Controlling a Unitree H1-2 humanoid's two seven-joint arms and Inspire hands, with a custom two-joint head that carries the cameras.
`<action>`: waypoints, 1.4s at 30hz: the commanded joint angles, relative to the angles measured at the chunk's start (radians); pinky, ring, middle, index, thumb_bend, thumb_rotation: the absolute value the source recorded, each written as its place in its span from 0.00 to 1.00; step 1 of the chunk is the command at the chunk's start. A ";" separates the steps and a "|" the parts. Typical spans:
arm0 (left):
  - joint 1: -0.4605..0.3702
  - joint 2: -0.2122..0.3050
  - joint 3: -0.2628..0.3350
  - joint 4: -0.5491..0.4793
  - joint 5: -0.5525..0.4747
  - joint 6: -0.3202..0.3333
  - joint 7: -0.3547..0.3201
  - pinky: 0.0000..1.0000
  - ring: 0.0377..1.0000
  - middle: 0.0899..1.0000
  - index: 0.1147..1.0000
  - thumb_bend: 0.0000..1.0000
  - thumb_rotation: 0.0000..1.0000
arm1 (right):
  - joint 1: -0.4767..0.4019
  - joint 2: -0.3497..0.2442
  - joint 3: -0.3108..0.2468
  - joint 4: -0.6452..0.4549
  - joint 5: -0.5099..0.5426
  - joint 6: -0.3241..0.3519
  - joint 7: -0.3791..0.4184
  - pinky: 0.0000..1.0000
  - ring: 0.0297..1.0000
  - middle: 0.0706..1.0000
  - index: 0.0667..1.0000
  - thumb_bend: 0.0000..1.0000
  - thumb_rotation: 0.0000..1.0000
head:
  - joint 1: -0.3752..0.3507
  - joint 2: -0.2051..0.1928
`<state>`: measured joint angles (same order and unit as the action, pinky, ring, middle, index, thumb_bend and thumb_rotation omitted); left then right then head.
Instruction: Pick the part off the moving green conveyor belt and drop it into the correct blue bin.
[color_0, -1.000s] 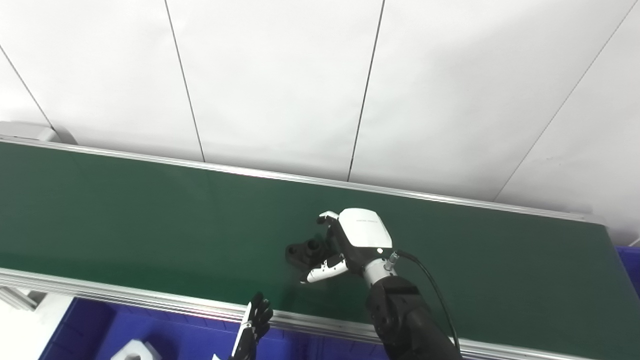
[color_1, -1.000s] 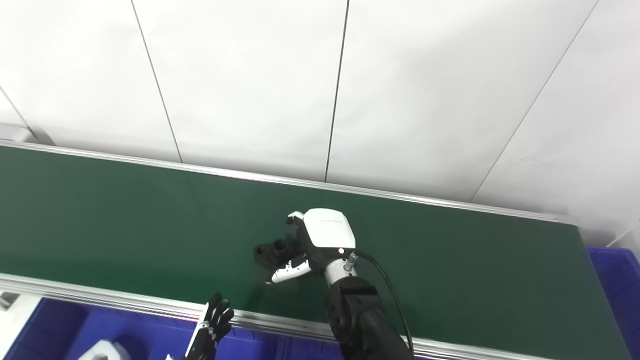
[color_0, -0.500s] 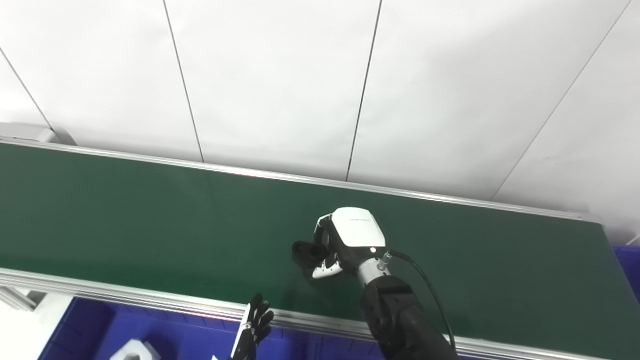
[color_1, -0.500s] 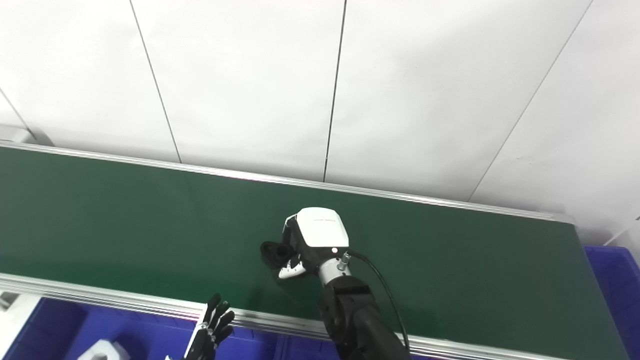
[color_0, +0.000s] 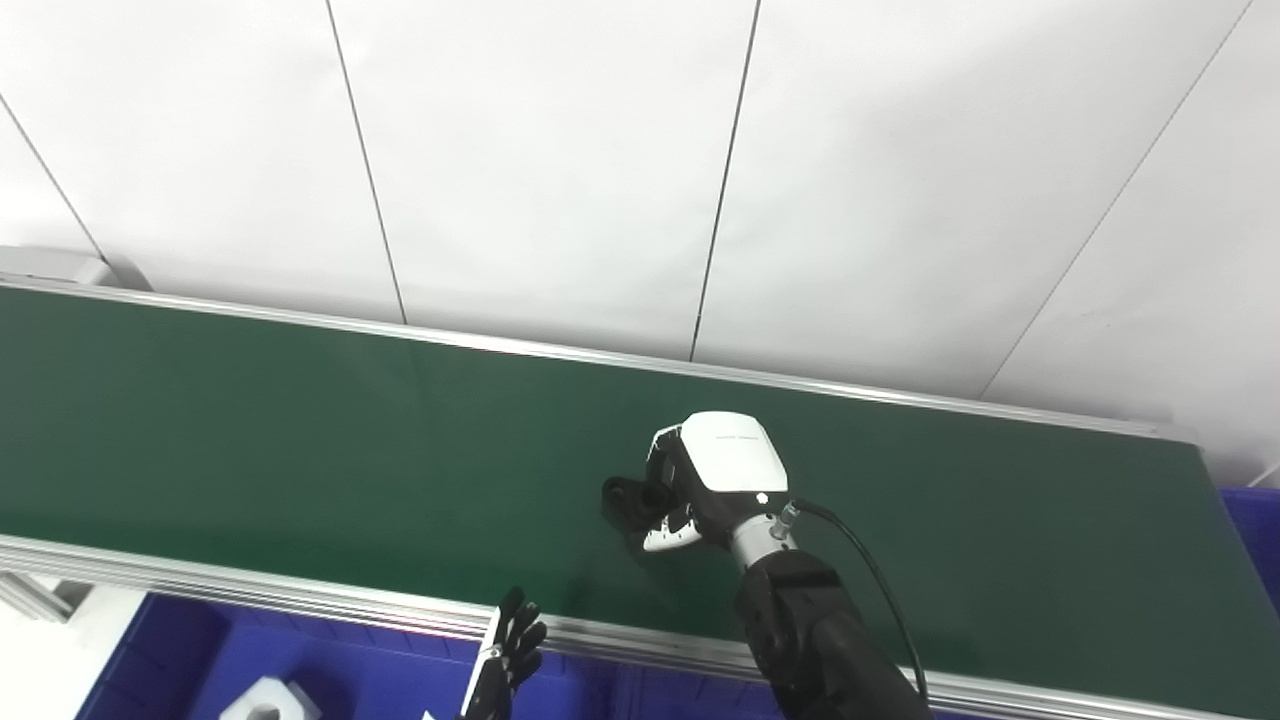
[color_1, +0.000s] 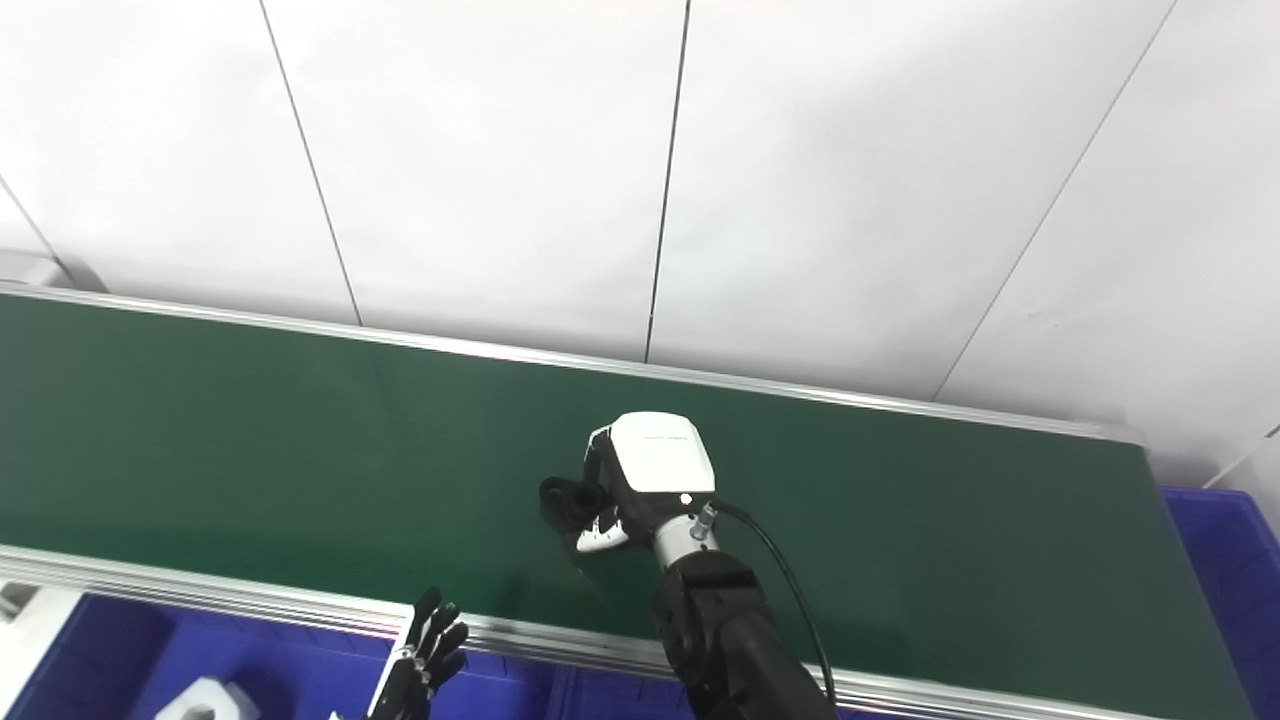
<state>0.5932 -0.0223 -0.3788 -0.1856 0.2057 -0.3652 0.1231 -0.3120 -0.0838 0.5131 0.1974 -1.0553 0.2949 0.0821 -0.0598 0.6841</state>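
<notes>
Left eye view shows our right hand (color_0: 700, 485) out over the green conveyor belt (color_0: 250, 420), its fingers curled around the black part (color_0: 628, 498), which sits at the belt's middle, nearer the front rail than the back. We judge the step in hand to be the grasp itself: thumb below and fingers above are clamped on the part, but we cannot tell whether it has cleared the belt surface. The next move, as we see it, calls for a straight lift with the grip kept firm, then a swing toward us over the metal rail (color_0: 250, 598) to a blue bin (color_0: 170, 650); which bin is the correct one we cannot say from here. The part looks like hard, matte black plastic or metal, lumpy, with a rounded lug and a hole showing at its left end; most of it is hidden inside the hand. The belt is smooth, dull and dark green, edged by ribbed aluminium rails. Our left hand (color_0: 505, 660) waits low over the bin, fingers spread and holding nothing. A white blocky piece (color_0: 265, 700) with a round hole lies in that bin.
</notes>
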 joint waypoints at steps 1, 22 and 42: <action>0.013 -0.082 -0.057 -0.039 0.004 -0.007 -0.007 0.91 0.93 0.96 1.00 0.64 0.87 | 0.024 0.003 0.009 -0.021 0.014 0.019 0.027 0.16 0.20 0.26 0.44 0.51 0.14 | -0.010 0.005; -0.011 -0.015 0.019 -0.155 -0.053 0.101 -0.050 0.94 0.94 0.97 1.00 0.73 1.00 | 0.242 -0.100 -0.085 -0.603 -0.048 0.077 0.285 0.21 0.25 0.32 0.45 0.50 0.14 | -0.277 0.135; -0.063 0.059 0.143 -0.331 -0.244 0.315 -0.152 1.00 0.96 0.99 1.00 0.67 0.97 | 0.653 -0.002 -0.178 -0.991 -0.301 0.019 0.614 0.17 0.21 0.28 0.45 0.51 0.14 | -0.504 0.285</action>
<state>0.5289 0.0328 -0.2416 -0.4791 -0.0183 -0.0590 -0.0202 0.3404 -0.0952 0.3429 -0.7574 -1.3498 0.3621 0.6977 -0.5630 0.9633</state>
